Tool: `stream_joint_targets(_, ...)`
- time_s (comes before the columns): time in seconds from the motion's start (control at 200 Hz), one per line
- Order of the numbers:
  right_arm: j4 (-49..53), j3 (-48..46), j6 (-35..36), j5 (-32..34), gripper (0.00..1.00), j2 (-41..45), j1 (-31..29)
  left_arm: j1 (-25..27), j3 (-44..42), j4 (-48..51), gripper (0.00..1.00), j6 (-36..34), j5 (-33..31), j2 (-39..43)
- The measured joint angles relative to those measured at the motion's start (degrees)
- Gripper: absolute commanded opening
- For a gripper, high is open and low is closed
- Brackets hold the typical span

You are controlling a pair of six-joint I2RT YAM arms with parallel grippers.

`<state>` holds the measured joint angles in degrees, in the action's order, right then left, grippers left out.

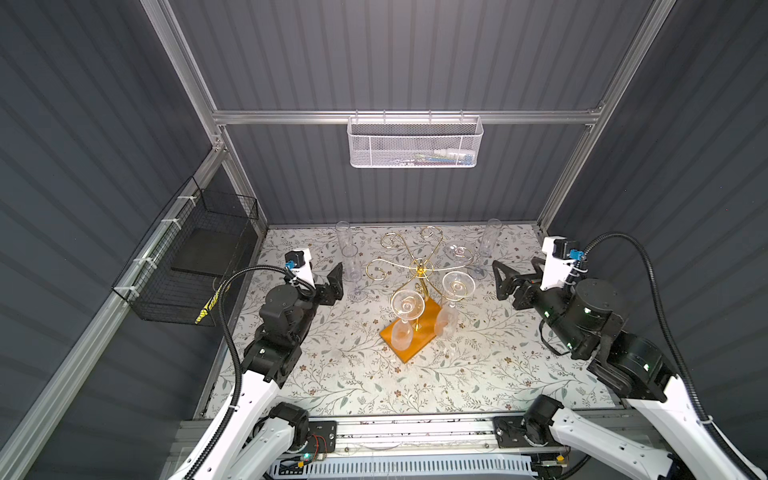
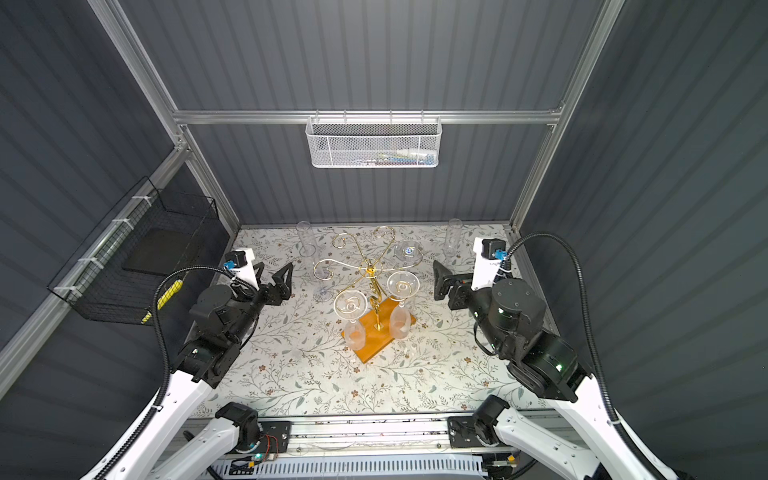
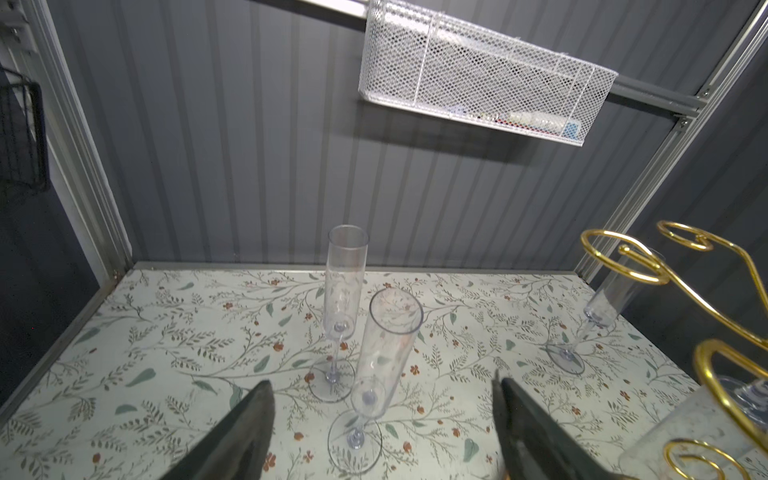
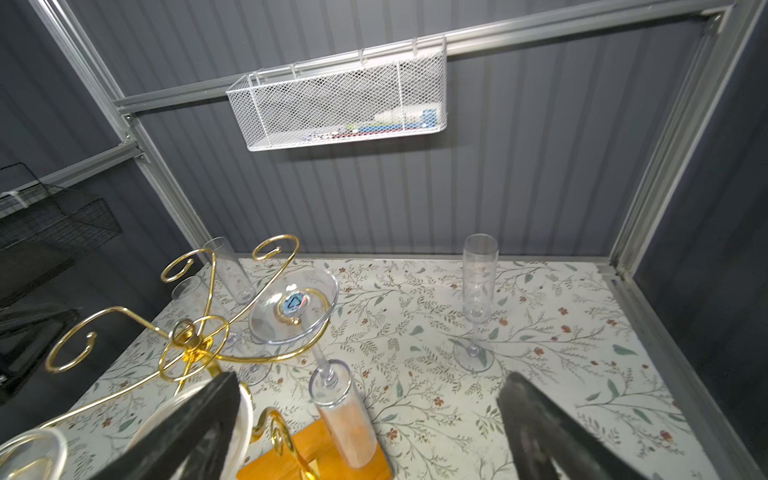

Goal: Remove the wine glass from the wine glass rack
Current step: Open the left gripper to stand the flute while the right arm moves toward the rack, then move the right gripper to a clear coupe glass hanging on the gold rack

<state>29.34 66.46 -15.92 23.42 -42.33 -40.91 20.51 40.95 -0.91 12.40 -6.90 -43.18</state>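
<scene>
1. Hanging foot-up from the wine glass rack [image 1: 420,266] at mid-table, a wine glass [image 4: 347,419] sits just ahead of the right gripper [image 4: 372,378], whose jaws gape empty. The left gripper [image 3: 382,384] is likewise spread and holds nothing.
2. Lifting the glass rather than sliding it outward could snag its foot on the scroll arm and tip the rack.
3. Clear glass blurs into the floral mat [image 1: 498,374], so bowl edges are hard to trace.

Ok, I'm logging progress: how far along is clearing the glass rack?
Seemingly half done: three flutes stand upright on the table. In hand: nothing; the left claw and right claw are open and empty, either side of the wine glass rack. Left: three glasses hang upside down from it.
</scene>
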Motion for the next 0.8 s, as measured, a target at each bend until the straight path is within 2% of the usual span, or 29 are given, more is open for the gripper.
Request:
stream_joint_targets(0.295, 5.9, 1.0, -5.8, -6.5, 0.97, -0.2, 0.1, 0.0, 0.0, 6.0, 0.87, 2.7, 0.7, 4.3)
stream_joint_targets(0.55, 6.7, 1.8, -9.3, -12.2, 0.95, -1.9, 1.7, 0.0, 0.0, 6.4, 0.88, 4.0, 0.5, 5.4)
stream_joint_targets(0.8, 5.4, 5.0, -13.2, -24.4, 0.91, -4.5, 9.9, 0.0, 0.2, 5.0, 0.88, 4.9, 1.0, 3.6)
